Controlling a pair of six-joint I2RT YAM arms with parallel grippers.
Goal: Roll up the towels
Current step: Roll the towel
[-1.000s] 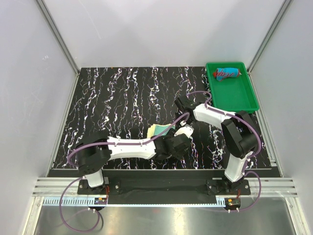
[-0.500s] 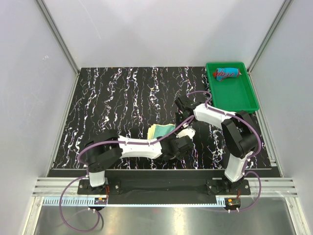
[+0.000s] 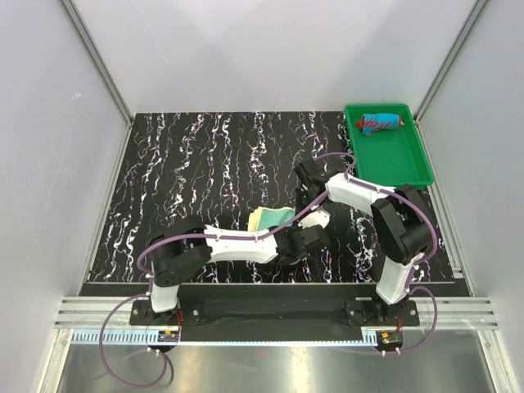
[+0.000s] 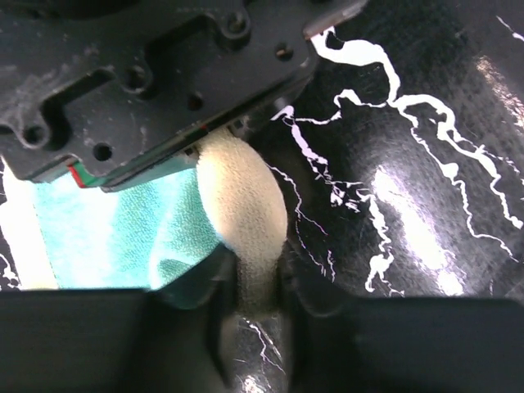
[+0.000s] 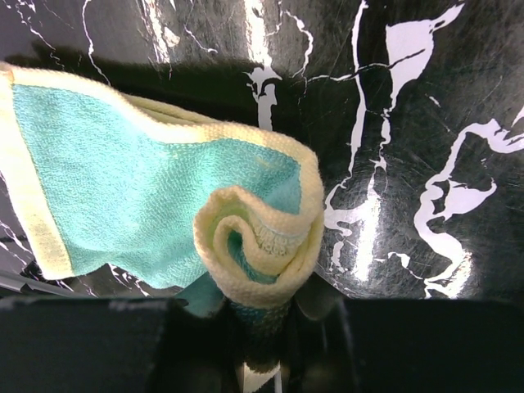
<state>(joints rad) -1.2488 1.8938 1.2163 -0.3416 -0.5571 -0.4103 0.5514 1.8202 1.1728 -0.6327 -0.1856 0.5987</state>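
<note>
Left claw (image 4: 255,309): almost closed. Its two dark fingers squeeze a fold of the soft pale yellow towel (image 5: 147,188) with teal-green patches.
What the left claw grips: the puffy yellow edge of the cloth. It gets thin right where the fingers press on it. The teal part lies just to the left of the claw.
Right claw (image 5: 260,327): almost closed too. It pinches the rolled-up end of the yellow towel between its fingers.
The roll: it curls round like a snail shell, with the yellow edge on the outside. It sits right at the tips of the right claw.
The flat part: it spreads out from the right claw, up and to the left in that claw's own view. It is teal in the middle with a yellow border.
Both claws: from above they are close together, at the right end of the yellow towel. The towel sticks out to the left of them.
Black block with screw holes (image 4: 164,74): just past the left claw's tips, right against the towel. I cannot tell what it belongs to.
Small blue towel (image 3: 381,123) with red blotches: rolled up and well apart from both claws. It is farther back than the right claw and off to its right.
Green plastic tray (image 3: 393,168): it holds the blue towel in its far end. It lies beyond the right claw, to that claw's right.
Black table (image 3: 205,164) with white squiggly lines: under both claws and the yellow towel.
</note>
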